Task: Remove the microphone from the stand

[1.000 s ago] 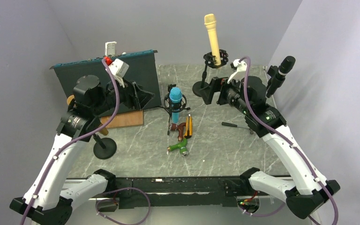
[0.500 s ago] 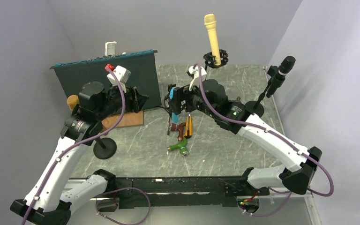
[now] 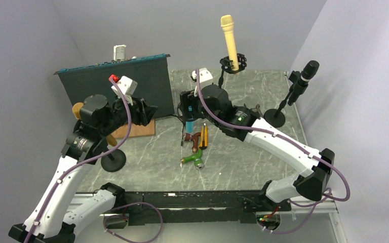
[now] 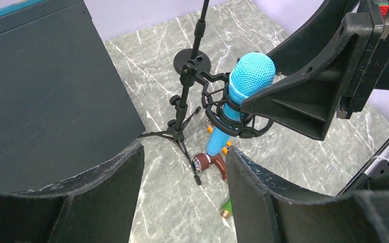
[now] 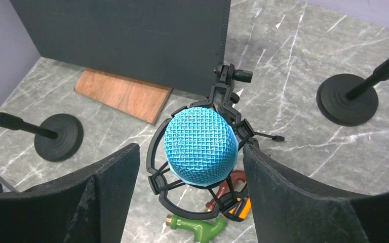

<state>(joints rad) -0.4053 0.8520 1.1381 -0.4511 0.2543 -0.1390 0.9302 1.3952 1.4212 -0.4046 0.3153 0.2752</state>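
A blue microphone [image 5: 200,147] sits upright in a black shock mount [image 5: 157,167] on a small tripod stand [image 4: 180,132] at the table's centre. My right gripper [image 5: 191,157] is open just above it, with one finger on each side of the blue mesh head and not touching it. In the top view the right gripper [image 3: 186,109] hides most of the microphone, and only its blue body [image 3: 188,123] shows. My left gripper [image 4: 185,152] is open and empty, to the left of the stand near the dark panel, and it also shows in the top view [image 3: 149,109].
A dark upright panel [image 3: 116,83] and a wooden board [image 3: 131,129] stand at the left. A yellow microphone [image 3: 229,38], a black one [image 3: 304,76] and a tan one [image 3: 78,109] are on other stands. Maroon, orange and green tools [image 3: 195,159] lie under the blue microphone.
My right arm swung left from the yellow microphone's stand to above the blue microphone. My left gripper shifted slightly forward and stays open.
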